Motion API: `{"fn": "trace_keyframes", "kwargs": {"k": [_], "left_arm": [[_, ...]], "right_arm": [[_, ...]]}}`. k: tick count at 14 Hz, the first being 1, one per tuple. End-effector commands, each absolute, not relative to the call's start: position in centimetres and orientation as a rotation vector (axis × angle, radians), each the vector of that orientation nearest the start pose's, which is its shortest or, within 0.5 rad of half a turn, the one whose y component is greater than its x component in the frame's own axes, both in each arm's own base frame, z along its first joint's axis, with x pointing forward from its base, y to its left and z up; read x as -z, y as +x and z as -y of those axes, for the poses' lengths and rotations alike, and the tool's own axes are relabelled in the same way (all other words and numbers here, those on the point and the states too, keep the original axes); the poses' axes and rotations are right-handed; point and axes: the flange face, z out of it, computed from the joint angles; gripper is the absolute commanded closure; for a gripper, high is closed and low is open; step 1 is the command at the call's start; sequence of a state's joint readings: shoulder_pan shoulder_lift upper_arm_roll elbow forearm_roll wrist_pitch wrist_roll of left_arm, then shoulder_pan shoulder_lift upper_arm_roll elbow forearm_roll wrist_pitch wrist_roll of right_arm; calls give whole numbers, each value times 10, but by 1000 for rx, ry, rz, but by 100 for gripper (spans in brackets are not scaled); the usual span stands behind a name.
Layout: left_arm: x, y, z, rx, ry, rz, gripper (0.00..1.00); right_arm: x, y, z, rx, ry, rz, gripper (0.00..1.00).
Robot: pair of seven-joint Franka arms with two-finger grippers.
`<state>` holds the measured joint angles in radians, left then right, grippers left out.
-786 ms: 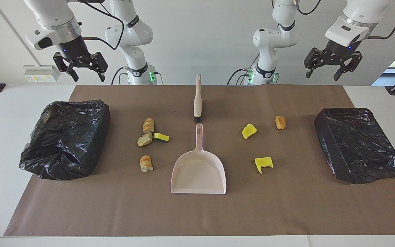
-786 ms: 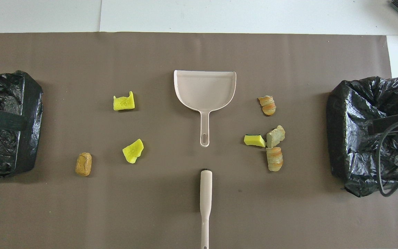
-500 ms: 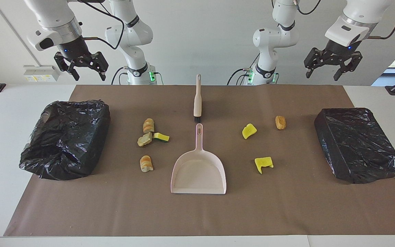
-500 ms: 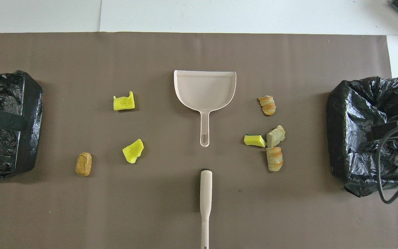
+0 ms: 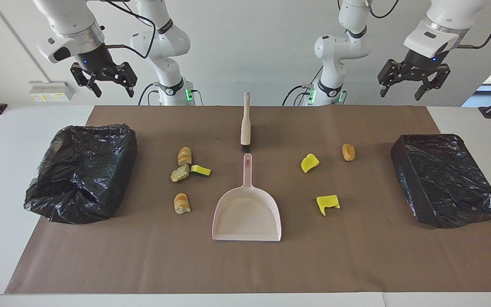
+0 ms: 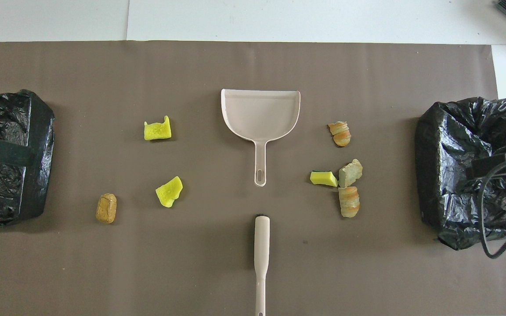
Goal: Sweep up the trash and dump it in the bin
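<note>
Seven crumbly scraps of trash (image 5: 180,173), yellow foam and tan bread-like lumps, strewn on the matte brown-papered table (image 5: 245,264) beside a smooth pale pink plastic dustpan (image 5: 246,215), handle toward the robots, in line with a slim beige brush (image 5: 245,123), crinkled black-bagged bins (image 5: 82,170) at either end, left hand (image 5: 407,83) and right hand (image 5: 105,83) raised, fingers spread, empty.

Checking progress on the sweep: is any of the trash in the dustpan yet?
No, the dustpan lies bare inside, and all seven scraps of trash lie on the brown mat beside it.

No text, label, brand, number or sign can be read on anything here.
</note>
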<state>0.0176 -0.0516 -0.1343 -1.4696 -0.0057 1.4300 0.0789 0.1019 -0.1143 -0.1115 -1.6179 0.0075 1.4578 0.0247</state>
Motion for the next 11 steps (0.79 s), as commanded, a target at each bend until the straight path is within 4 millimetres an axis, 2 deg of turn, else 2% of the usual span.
{"fn": "trace_keyframes", "kwargs": {"k": [1,11], "left_arm": [[-689,516,60,16,-3127,-298,0],[-688,521,61,64,-3134,-289,0]], "right_arm": [[-655,500,10,-77,-3117,-16,0],[-655,500,10,-77,-3117,-16,0]]}}
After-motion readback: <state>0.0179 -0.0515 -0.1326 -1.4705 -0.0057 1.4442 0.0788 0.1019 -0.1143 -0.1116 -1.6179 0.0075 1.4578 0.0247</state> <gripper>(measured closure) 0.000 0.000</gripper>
